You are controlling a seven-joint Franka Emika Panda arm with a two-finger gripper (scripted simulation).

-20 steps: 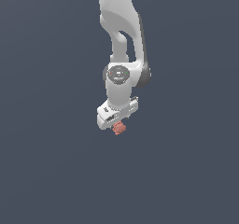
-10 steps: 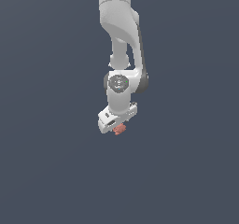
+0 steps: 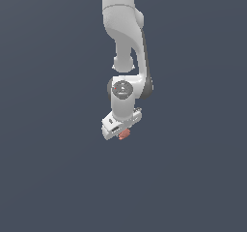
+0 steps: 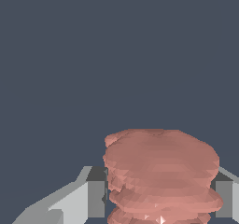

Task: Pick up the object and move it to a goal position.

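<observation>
The object (image 3: pixel 124 135) is a tiny lumpy salmon-red blob that sticks out just under the white gripper (image 3: pixel 122 134) in the exterior view. The gripper hangs from the white arm above the plain dark grey floor (image 3: pixel 48 178). In the wrist view the object (image 4: pixel 161 174) fills the space between the two fingers (image 4: pixel 88 199), which press on its sides. The gripper is shut on the object, which is still on the floor.
Only the uniform dark grey floor surrounds the arm in both views. No other objects, containers or edges show.
The arm has shifted slightly downward. The gripper has only just closed on the object.
</observation>
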